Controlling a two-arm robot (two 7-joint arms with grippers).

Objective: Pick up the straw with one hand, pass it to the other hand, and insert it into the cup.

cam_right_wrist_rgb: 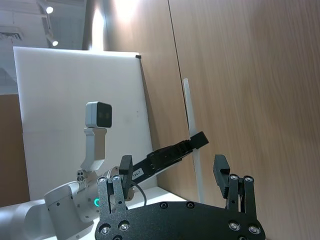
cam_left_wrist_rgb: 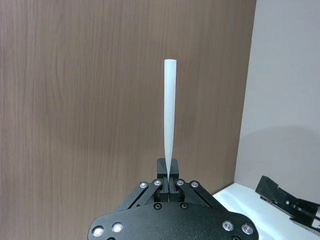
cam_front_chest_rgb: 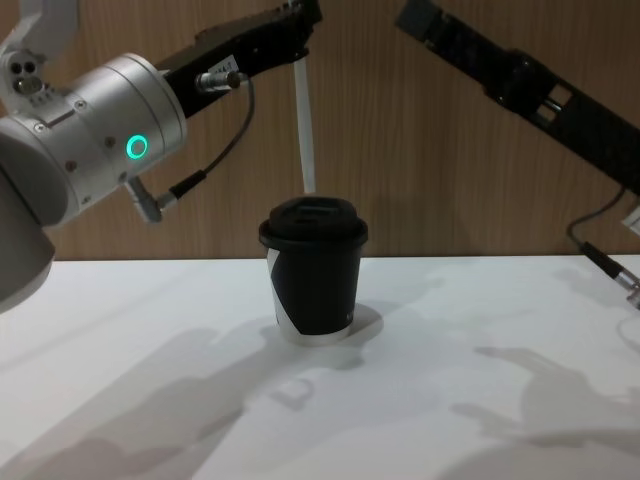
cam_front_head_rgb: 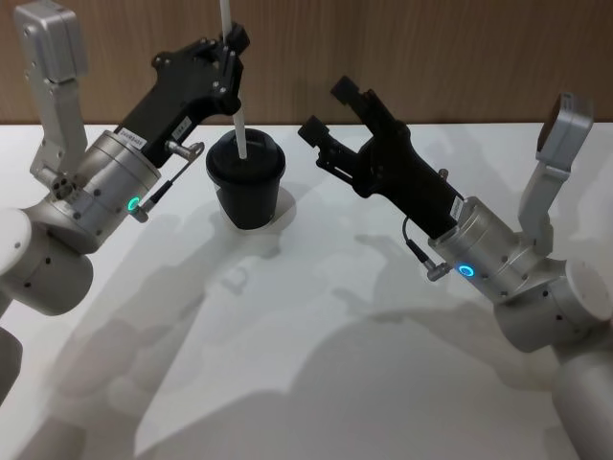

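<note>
While the white worktop (cam_front_head_rgb: 316,364) stretches wide under both arms and the brown wood-grain wall (cam_front_chest_rgb: 450,170) closes off the back, the left arm's silver wrist with its green ring sits up at the left and reaches its black pincer (cam_front_head_rgb: 230,53) over the cup. That left pincer is clamped tight on the straw (cam_front_head_rgb: 238,105), fingers pressed together around it in the left wrist view, where the straw (cam_left_wrist_rgb: 170,115) stands straight out from between the fingertips against the wall. Over on the right, the right pincer (cam_front_head_rgb: 330,113) hangs in the air just beside the cup, its fingers spread apart with nothing between them; the right wrist view shows the two fingers (cam_right_wrist_rgb: 222,172) well separated, with the left arm and the straw (cam_right_wrist_rgb: 192,135) beyond them. Down to the cup (cam_front_chest_rgb: 313,268): black, domed lid on, a white patch near its base, standing upright on the worktop between the two arms. The straw (cam_front_chest_rgb: 305,125) hangs near vertical above it, and its lower end meets the lid from the head view; from the chest view the tip drops behind the lid's rim, so whether it is actually through the lid I cannot tell. A thin black cable (cam_front_chest_rgb: 205,165) loops off the left wrist, well clear of the cup.
</note>
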